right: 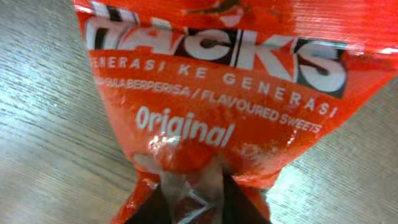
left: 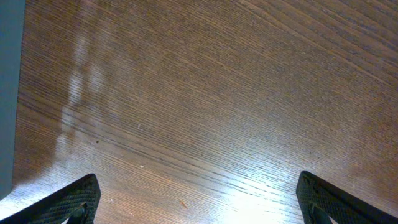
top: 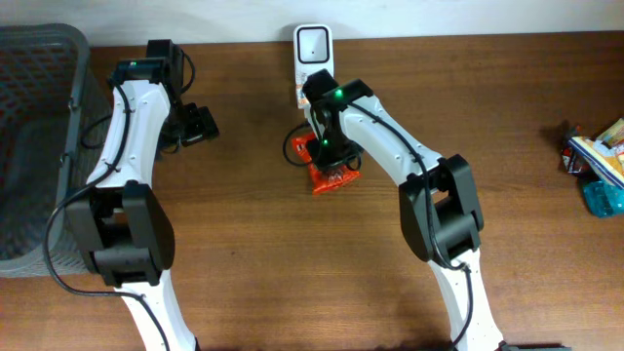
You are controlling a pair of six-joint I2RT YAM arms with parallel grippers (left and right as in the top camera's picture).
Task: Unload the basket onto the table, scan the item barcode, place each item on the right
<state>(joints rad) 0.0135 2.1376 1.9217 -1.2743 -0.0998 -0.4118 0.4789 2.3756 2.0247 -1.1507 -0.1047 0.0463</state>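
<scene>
Overhead view first, and the brown wooden surface point(top: 244, 244) fills nearly everything. On the far left edge sits a grey plastic bin point(top: 39, 146), with what looks like a dark cable running alongside it.

The left arm point(top: 127, 136) reaches up along the bin's side, and the right arm point(top: 400, 146) stretches from the lower right towards the top centre. There, at the back edge, is the white scanner point(top: 313, 49), its pale window facing up.

Just in front of the scanner, right under the right arm's wrist, is the orange bag point(top: 331, 178). Over at the right edge lies a small heap of packets point(top: 595, 161), well apart from the rest.

The left tool point(top: 200, 125) is parked near the top left, away from the bag. From the left wrist, its black fingers point(left: 74, 199) sit in the two bottom corners, spread wide. It's released, with only bare wood between them.

The right tool point(top: 327, 161) is down on the bag. From the right wrist, the bag point(right: 205, 93) fills the frame, with white lettering reading "Original" and "FLAVOURED SWEETS". At the bottom, the right tool point(right: 196, 208) has its two dark fingers drawn in on either side of the bag's crimped clear seam. So it's clenched on the bag. Whether the bag is resting on the wood or lifted clear, I can't tell from here.
</scene>
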